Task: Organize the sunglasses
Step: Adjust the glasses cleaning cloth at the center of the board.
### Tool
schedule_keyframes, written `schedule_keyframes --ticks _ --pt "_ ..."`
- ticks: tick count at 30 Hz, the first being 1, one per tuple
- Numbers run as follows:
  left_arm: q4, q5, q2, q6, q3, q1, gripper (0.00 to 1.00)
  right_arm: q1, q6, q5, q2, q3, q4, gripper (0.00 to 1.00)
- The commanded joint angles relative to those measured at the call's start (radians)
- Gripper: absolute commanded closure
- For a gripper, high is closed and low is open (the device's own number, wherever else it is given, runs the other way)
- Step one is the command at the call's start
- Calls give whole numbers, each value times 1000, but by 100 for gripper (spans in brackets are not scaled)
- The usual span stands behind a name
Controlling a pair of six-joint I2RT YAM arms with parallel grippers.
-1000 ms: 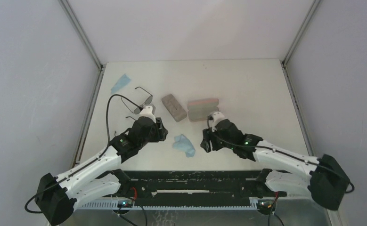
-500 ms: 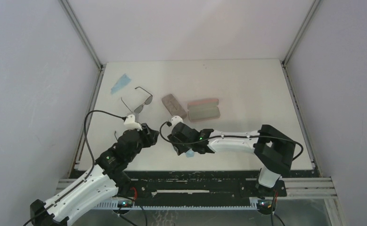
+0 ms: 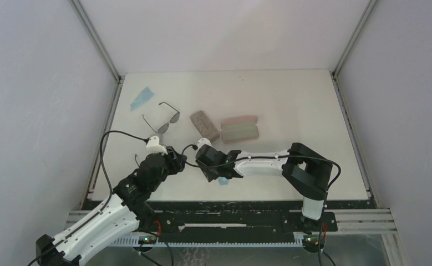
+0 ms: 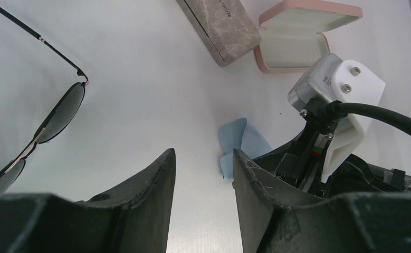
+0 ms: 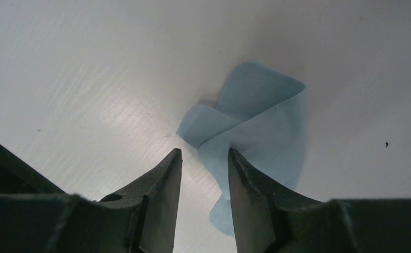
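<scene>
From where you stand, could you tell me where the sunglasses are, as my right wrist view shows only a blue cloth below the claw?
Observer: One pair of sunglasses lies unfolded just beyond the left claw, farther back and to the left of your cloth.
Operator: Thank you. Is there a case open to receive them?
Observer: Yes, the pink case lies open, and the grey-brown case sits shut right beside it, between the pink one and the glasses.
</scene>
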Motion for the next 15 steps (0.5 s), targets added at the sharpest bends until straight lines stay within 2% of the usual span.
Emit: schedule_keyframes --ticks 1,7,15 --pt "36 -16 10 -5 -11 5 52 -5 11 36 12 45 -19 65" --pt "56 0 38 -3 -13 5 52 -19 17 35 19 45 -29 71" --pt "109 41 93 -5 -20 6 52 -20 22 14 -35 15 5 87"
